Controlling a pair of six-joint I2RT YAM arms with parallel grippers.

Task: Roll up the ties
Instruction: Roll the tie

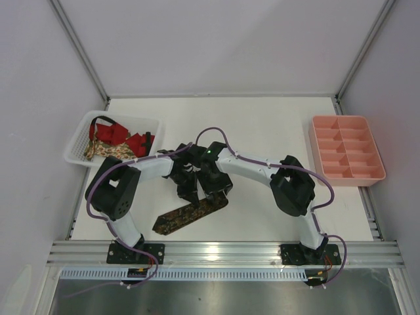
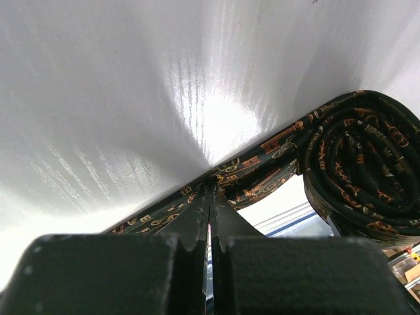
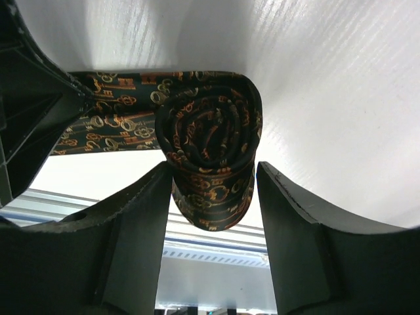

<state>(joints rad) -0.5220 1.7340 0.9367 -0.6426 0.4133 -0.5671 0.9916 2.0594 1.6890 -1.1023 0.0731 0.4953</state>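
Right fingers (image 3: 147,230) flanking tie roll (image 3: 211,141), apart

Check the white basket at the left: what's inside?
The white basket holds a tangled heap: a red tie and a beige floral tie, plus a dark strap. Anything beneath the heap is covered.

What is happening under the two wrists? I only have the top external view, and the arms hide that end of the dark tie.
Observer: The dark tie is already wound there into a tight coil of several layers.
Operator: Is the right gripper clamping it?
Observer: No. The right gripper straddles the coil, jaws apart, with a gap beside one finger.
Operator: And the left?
Observer: The left gripper is shut, pinching the flat stretch beside the coil.
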